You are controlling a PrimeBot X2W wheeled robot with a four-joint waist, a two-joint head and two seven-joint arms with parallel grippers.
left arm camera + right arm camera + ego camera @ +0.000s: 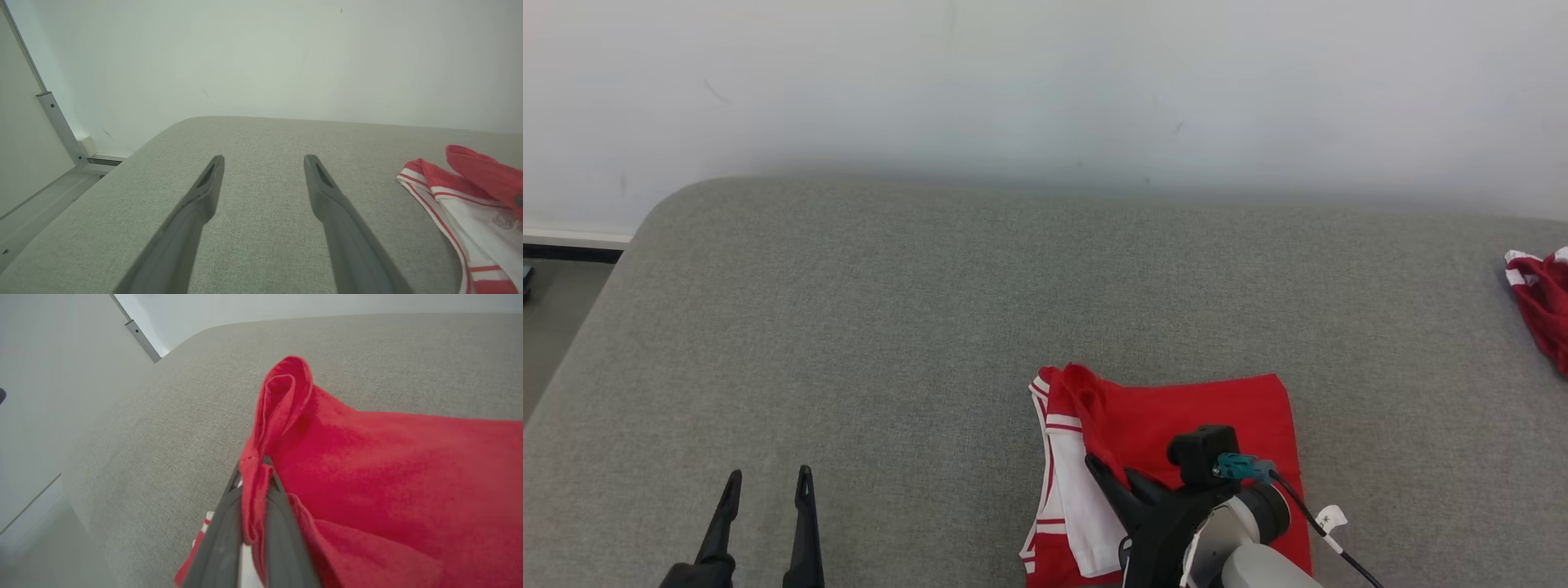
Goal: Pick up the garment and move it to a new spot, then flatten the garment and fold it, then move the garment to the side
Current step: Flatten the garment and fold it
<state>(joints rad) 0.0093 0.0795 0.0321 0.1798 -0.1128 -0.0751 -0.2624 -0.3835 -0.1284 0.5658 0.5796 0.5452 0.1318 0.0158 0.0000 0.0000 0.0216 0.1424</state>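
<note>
The garment [1192, 408] is red with white panels and red-and-white striped trim, lying partly folded on the grey cushion at lower centre-right. My right gripper [1094, 464] is shut on a bunched red edge of it, with a fold of cloth sticking up past the fingertips; the right wrist view shows that red fold [282, 400] pinched between the two fingers [222, 522]. My left gripper [768, 482] stands open over bare cushion at the lower left, well to the left of the garment. The left wrist view shows its fingers [204, 192] spread, with the garment [470, 200] off to the right.
The grey upholstered surface [890, 327] runs to a white wall behind, with a rounded corner and floor [556, 302] at the left. Another red-and-white cloth [1543, 302] lies at the far right edge.
</note>
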